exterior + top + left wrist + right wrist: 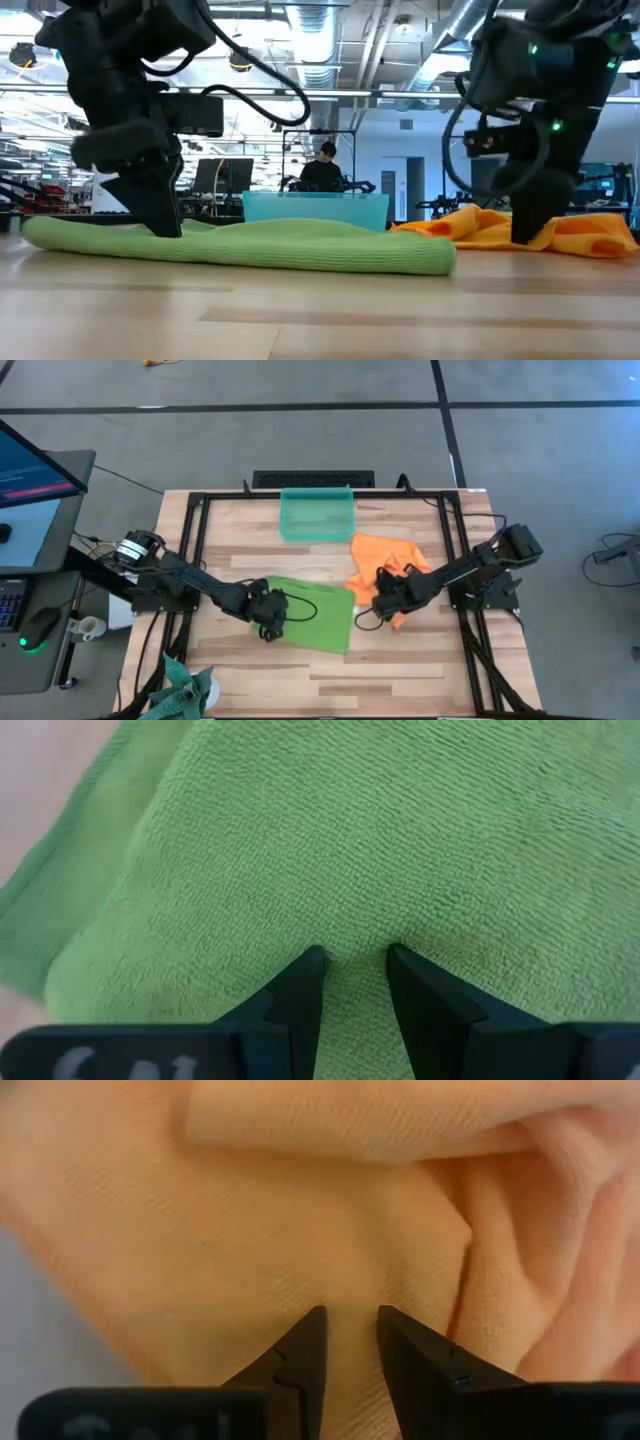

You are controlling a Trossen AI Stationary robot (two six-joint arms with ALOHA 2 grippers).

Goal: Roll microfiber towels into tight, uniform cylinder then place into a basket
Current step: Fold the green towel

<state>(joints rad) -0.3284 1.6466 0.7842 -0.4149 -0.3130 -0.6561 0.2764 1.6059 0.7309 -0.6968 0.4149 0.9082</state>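
Observation:
The lime green towel lies spread flat on the wooden table, and appears as a low flat strip in the low view. My left gripper points steeply down at the towel's left end, its fingers a little apart. The orange towel lies crumpled to the right of the green one. My right gripper stands over its near part, slanting down, fingers a little apart. The teal basket stands at the far middle of the table. My left gripper sets its two fingertips on the green towel's upper face near its left end, coming from above and slanting down. No fold shows between the fingers. The towel lies flat on the table. My right gripper's fingertips are right at the orange towel's surface; I cannot tell whether they touch it.
A dark teal cloth lies at the near left corner. Black frame rails run along the table's sides. A monitor and desk stand to the left. A person sits far behind the table.

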